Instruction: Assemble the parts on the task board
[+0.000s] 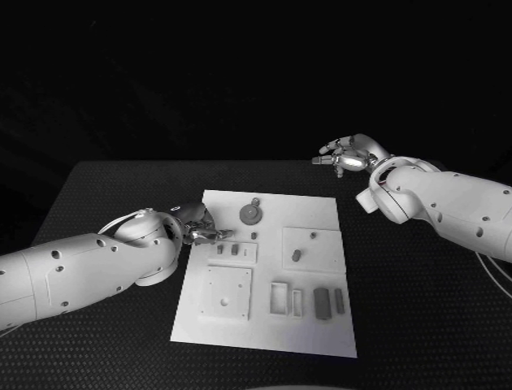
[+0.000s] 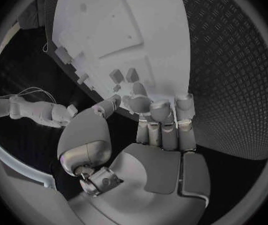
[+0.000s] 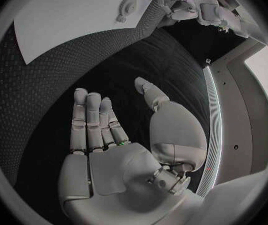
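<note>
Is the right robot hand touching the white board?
Apart. In the head view the right robot hand hangs past the task board, with black table between them. The right wrist view shows its fingers spread, holding nothing.

Black table (image 1: pixel 115 187) with a dimpled, textured surface.
</note>
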Robot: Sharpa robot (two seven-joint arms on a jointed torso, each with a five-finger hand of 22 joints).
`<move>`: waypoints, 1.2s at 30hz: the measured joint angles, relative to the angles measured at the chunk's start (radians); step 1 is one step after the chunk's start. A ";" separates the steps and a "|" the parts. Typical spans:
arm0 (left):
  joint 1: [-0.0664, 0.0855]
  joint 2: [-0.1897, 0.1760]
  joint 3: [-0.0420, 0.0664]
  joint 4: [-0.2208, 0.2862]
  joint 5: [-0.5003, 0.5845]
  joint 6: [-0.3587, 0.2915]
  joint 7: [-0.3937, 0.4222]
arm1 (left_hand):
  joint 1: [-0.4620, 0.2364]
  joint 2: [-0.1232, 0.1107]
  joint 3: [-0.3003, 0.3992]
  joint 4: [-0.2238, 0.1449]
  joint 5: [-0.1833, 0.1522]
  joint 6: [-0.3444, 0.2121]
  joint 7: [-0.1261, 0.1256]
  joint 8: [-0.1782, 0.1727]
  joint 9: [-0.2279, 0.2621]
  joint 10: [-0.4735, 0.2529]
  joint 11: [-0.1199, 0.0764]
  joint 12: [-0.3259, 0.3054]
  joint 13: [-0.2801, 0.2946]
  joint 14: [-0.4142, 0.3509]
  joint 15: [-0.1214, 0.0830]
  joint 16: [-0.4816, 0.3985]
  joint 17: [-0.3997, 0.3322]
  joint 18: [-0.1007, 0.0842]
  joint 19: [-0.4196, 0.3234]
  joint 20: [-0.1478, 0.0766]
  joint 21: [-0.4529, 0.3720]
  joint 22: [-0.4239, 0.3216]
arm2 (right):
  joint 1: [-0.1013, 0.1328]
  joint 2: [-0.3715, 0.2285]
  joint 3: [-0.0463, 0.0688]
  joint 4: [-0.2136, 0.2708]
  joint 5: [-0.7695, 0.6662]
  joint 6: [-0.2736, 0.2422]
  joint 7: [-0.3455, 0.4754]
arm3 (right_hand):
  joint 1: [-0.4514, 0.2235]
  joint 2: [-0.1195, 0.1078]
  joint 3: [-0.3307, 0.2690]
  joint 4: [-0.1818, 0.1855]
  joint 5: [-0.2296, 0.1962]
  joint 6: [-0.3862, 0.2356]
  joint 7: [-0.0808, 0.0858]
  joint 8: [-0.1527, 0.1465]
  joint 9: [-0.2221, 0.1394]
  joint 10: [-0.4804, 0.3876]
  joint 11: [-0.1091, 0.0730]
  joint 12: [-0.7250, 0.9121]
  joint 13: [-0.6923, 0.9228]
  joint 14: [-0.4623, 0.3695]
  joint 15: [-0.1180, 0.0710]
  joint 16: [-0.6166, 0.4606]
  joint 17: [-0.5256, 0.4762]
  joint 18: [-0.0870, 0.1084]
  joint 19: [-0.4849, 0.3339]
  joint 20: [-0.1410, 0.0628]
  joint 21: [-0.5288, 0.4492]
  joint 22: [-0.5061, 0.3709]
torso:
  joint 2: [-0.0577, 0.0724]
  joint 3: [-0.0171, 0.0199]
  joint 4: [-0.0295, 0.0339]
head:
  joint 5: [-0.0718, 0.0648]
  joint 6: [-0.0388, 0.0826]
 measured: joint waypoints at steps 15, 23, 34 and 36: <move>0.025 0.057 0.052 -0.085 0.165 -0.077 0.177 | 0.294 0.095 -0.015 -0.228 0.043 -0.192 0.101 -0.140 -0.075 -0.204 0.108 -0.270 -0.125 -0.214 0.112 -0.238 -0.105 -0.040 -0.200 0.056 -0.161 -0.047 | -0.002 0.007 0.000 -0.009 0.000 0.001 0.000 | -0.004 0.004 0.000 0.000 0.000 0.000 0.000 0.004 0.000 0.000 0.000 0.000 -0.001 0.000 0.000 0.000 0.000 0.004 0.000 0.000 0.000 0.000 | 0.000 0.0010 -0.0007 | -0.001 0.008; 0.033 0.125 0.050 -0.167 0.140 -0.070 0.359 | 0.495 0.113 0.010 -0.425 0.035 -0.210 0.137 -0.231 -0.142 -0.308 0.195 -0.574 -0.267 -0.270 0.176 -0.332 -0.128 -0.040 -0.256 0.080 -0.222 -0.061 | -0.004 0.014 0.000 -0.014 0.000 0.002 0.000 | -0.004 0.004 0.000 0.000 0.000 0.000 0.000 0.004 0.000 0.000 0.000 0.000 -0.001 0.000 0.000 0.000 -0.001 0.003 0.000 0.000 0.000 0.000 | 0.001 0.0016 -0.0026 | -0.006 0.014; 0.032 0.184 0.036 -0.214 -0.015 -0.035 0.463 | 0.546 0.083 -0.020 -0.432 0.028 -0.211 0.139 -0.300 -0.188 -0.298 0.219 -0.821 -0.347 -0.251 0.193 -0.337 -0.089 -0.040 -0.250 0.075 -0.232 -0.041 | -0.004 0.018 0.000 -0.014 0.000 0.004 0.000 | -0.004 0.004 0.000 0.000 0.000 0.000 0.000 0.004 -0.001 0.000 0.000 0.000 -0.002 0.000 0.000 0.000 -0.001 -0.002 0.000 0.000 0.000 0.000 | 0.002 0.0011 -0.0024 | -0.012 0.017; 0.032 0.192 0.036 -0.220 -0.045 -0.024 0.470 | 0.551 0.076 -0.022 -0.432 0.028 -0.214 0.142 -0.306 -0.191 -0.298 0.219 -0.833 -0.350 -0.248 0.190 -0.332 -0.085 -0.040 -0.250 0.075 -0.232 -0.039 | -0.004 0.018 0.000 -0.014 0.000 0.005 0.000 | -0.004 0.004 0.000 0.000 0.000 0.000 0.000 0.004 -0.001 0.000 0.000 0.000 -0.002 0.000 0.000 0.000 -0.001 -0.002 0.000 0.000 0.000 0.000 | 0.002 0.0011 -0.0023 | -0.012 0.018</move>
